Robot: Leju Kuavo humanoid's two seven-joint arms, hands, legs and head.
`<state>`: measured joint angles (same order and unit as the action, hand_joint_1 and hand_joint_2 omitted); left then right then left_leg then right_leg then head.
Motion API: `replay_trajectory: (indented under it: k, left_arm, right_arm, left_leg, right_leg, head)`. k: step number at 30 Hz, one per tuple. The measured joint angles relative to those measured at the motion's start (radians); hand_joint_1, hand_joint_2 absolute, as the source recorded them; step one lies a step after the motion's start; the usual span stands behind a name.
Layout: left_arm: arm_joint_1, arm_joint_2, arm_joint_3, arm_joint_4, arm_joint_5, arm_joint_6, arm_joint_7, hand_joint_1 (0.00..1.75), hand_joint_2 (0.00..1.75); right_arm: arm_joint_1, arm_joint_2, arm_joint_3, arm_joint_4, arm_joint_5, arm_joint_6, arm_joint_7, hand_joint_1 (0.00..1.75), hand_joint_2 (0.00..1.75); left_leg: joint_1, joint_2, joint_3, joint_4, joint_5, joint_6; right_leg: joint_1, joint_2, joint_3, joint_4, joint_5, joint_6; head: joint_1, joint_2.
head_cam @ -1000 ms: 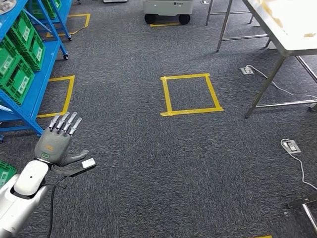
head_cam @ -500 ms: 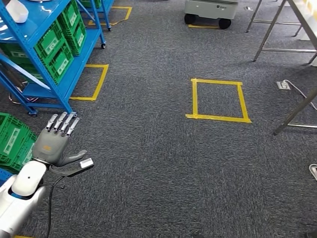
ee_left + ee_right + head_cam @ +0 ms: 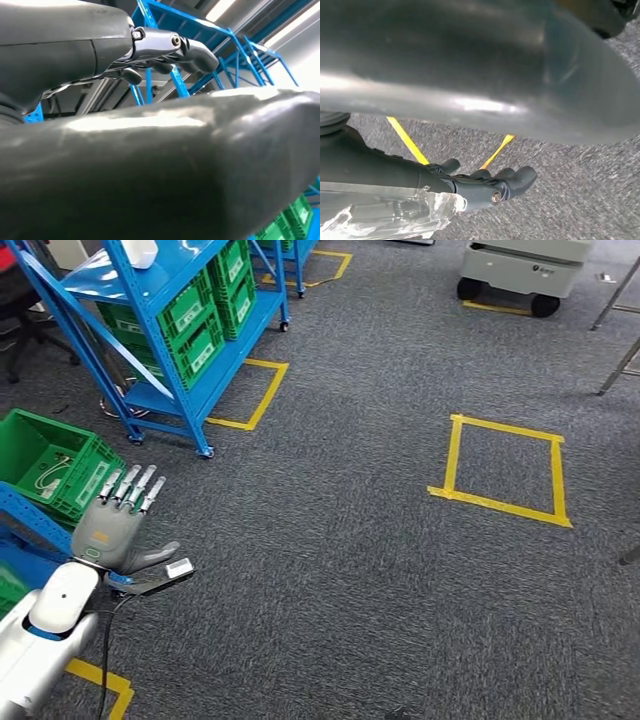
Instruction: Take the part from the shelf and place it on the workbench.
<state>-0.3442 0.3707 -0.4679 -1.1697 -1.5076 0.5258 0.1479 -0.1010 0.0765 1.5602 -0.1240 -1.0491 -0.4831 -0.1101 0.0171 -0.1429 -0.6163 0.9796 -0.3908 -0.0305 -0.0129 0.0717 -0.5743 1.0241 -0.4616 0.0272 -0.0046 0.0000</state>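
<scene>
Blue steel shelf rack (image 3: 162, 320) stands at the far left of the head view, its lower tiers packed with green plastic crates (image 3: 198, 328), and a white rounded object (image 3: 138, 252) sits on its top tier, cut by the frame edge; that may be the part, cannot tell for sure. Another green open-top crate (image 3: 53, 462) sits beside a nearer blue frame just beyond the left hand (image 3: 115, 525). The left hand is raised palm-down over the dark grey carpet floor (image 3: 332, 560), fingers straight and spread, thumb out to the side, holding nothing; the left wrist view shows its dark fingers (image 3: 177, 47) extended against blue shelf struts. The right hand (image 3: 482, 187) hangs over the carpet near yellow floor tape, fingers loosely extended and apart, nothing between them; a clear glossy strip beside the wrist looks like part of the rig, not a held item. Yellow tape square (image 3: 504, 470) marks the floor to the right, a white wheeled cart (image 3: 524, 265) stands far back. Step in hand, as judged: approach to the shelf, pick not started, both hands free. Next move calls for facing the rack squarely, closing in until the top tier is within reach, then lifting the left hand to the white object.
</scene>
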Motion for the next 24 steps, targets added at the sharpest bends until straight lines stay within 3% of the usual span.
replay_trajectory:
  k: [2, 4, 6, 7, 8, 9, 11, 13, 15, 17, 19, 21, 22, 23, 24]
  left_arm:
    - [-0.001, 0.004, 0.0, 0.0, 0.0, 0.0, 0.004, 0.0, 0.0]
    - [-0.006, 0.004, -0.001, 0.0, 0.0, 0.0, 0.009, 0.0, 0.0]
    - [-0.004, 0.002, -0.003, 0.001, 0.0, 0.0, 0.01, 0.0, 0.0]
    - [-0.002, 0.002, -0.004, 0.001, 0.0, 0.0, 0.011, 0.0, 0.0]
    - [-0.001, 0.002, -0.004, 0.001, 0.0, 0.0, 0.011, 0.0, 0.0]
    - [-0.001, 0.002, -0.004, 0.001, 0.0, 0.0, 0.012, 0.0, 0.0]
    - [-0.006, 0.002, -0.004, 0.001, 0.0, 0.0, 0.013, 0.0, 0.0]
    - [-0.008, 0.0, -0.003, 0.001, 0.0, 0.0, 0.011, 0.0, 0.0]
    - [-0.003, -0.003, 0.003, 0.001, 0.001, -0.002, -0.002, 0.0, 0.0]
    - [0.002, -0.012, 0.015, 0.001, 0.002, -0.007, -0.022, 0.0, 0.0]
    - [0.004, -0.025, 0.026, 0.001, 0.002, -0.014, -0.034, 0.0, 0.0]
    - [0.012, -0.038, 0.03, 0.001, 0.002, -0.02, -0.038, 0.0, 0.0]
    - [0.018, -0.043, 0.031, 0.001, 0.002, -0.022, -0.038, 0.0, 0.0]
    - [0.022, -0.047, 0.033, 0.001, 0.002, -0.023, -0.038, 0.0, 0.0]
    - [0.025, -0.05, 0.035, 0.001, 0.002, -0.024, -0.038, 0.0, 0.0]
  right_arm:
    - [-0.001, -0.001, 0.0, 0.0, 0.0, -0.001, -0.001, 0.0, 0.0]
    - [0.0, -0.001, 0.0, 0.0, 0.0, -0.002, -0.002, 0.0, 0.0]
    - [0.002, -0.001, 0.0, 0.0, 0.0, -0.002, -0.002, 0.0, 0.0]
    - [0.002, -0.002, 0.0, 0.0, 0.0, -0.002, -0.002, 0.0, 0.0]
    - [0.001, -0.002, 0.0, 0.0, 0.0, -0.002, -0.002, 0.0, 0.0]
    - [0.0, -0.002, 0.0, 0.0, 0.0, -0.002, -0.002, 0.0, 0.0]
    - [-0.001, -0.002, 0.0, 0.0, 0.0, -0.002, -0.002, 0.0, 0.0]
    - [-0.002, -0.002, 0.0, 0.0, 0.0, -0.004, -0.002, 0.0, 0.0]
    - [-0.002, -0.002, 0.0, 0.0, 0.0, -0.008, 0.0, 0.0, 0.0]
    - [-0.004, -0.001, 0.0, 0.0, 0.0, -0.011, 0.002, 0.0, 0.0]
    - [-0.002, -0.001, 0.0, 0.0, -0.002, -0.011, 0.002, 0.0, 0.0]
    - [0.003, -0.002, 0.0, 0.0, -0.004, -0.01, 0.002, 0.0, 0.0]
    - [0.005, -0.002, 0.0, 0.0, -0.006, -0.009, 0.002, 0.0, 0.0]
    - [0.005, -0.002, 0.0, 0.0, -0.006, -0.009, 0.002, 0.0, 0.0]
    - [0.005, -0.002, 0.0, 0.0, -0.007, -0.009, 0.002, 0.0, 0.0]
  left_leg:
    - [-0.003, 0.043, -0.023, 0.04, -0.028, -0.007]
    - [-0.007, 0.108, -0.081, 0.163, -0.094, -0.013]
    - [-0.007, 0.129, -0.137, 0.284, -0.138, -0.016]
    - [-0.006, 0.132, -0.142, 0.299, -0.134, -0.017]
    - [-0.006, 0.135, -0.126, 0.27, -0.112, -0.017]
    - [-0.007, 0.147, -0.09, 0.208, -0.078, -0.016]
    - [-0.012, 0.196, -0.012, 0.067, -0.027, -0.011]
    - [-0.017, 0.221, 0.018, 0.007, -0.017, -0.001]
    - [-0.017, 0.195, 0.016, 0.002, -0.017, 0.011]
    - [-0.011, 0.17, 0.016, -0.001, -0.014, 0.023]
    - [-0.007, 0.146, 0.016, -0.002, -0.013, 0.032]
    - [-0.007, 0.118, 0.016, -0.001, -0.013, 0.036]
    - [-0.007, 0.103, 0.016, -0.001, -0.013, 0.036]
    - [-0.007, 0.088, 0.017, 0.0, -0.013, 0.036]
    - [-0.006, 0.073, 0.017, 0.0, -0.013, 0.034]
  right_leg:
    - [0.0, -0.027, 0.002, -0.007, 0.005, -0.015]
    - [0.003, -0.056, 0.002, -0.01, 0.006, -0.024]
    - [0.005, -0.087, 0.002, -0.01, 0.004, -0.027]
    - [0.006, -0.102, 0.002, -0.01, 0.004, -0.027]
    - [0.006, -0.116, 0.003, -0.01, 0.002, -0.026]
    - [0.005, -0.13, 0.005, -0.01, 0.001, -0.024]
    - [0.011, -0.153, 0.01, -0.008, -0.005, -0.017]
    - [0.019, -0.175, 0.014, -0.007, -0.011, -0.007]
    - [0.019, -0.193, 0.017, -0.009, -0.016, 0.004]
    - [0.013, -0.154, 0.005, 0.022, -0.04, 0.015]
    - [0.009, -0.094, -0.048, 0.138, -0.098, 0.023]
    - [0.009, -0.075, -0.117, 0.27, -0.145, 0.025]
    - [0.009, -0.073, -0.134, 0.293, -0.142, 0.025]
    - [0.009, -0.071, -0.131, 0.274, -0.118, 0.024]
    - [0.007, -0.063, -0.109, 0.217, -0.08, 0.023]
  head:
    - [-0.005, 0.0]
    - [-0.01, 0.0]
    - [-0.01, 0.0]
    - [-0.01, 0.0]
    - [-0.01, 0.0]
    - [-0.01, 0.0]
    - [-0.012, 0.0]
    - [-0.011, 0.0]
    - [-0.01, 0.0]
    - [-0.006, 0.0]
    - [-0.001, 0.0]
    - [0.001, 0.0]
    - [0.001, 0.0]
    - [0.001, 0.0]
    - [0.001, 0.0]
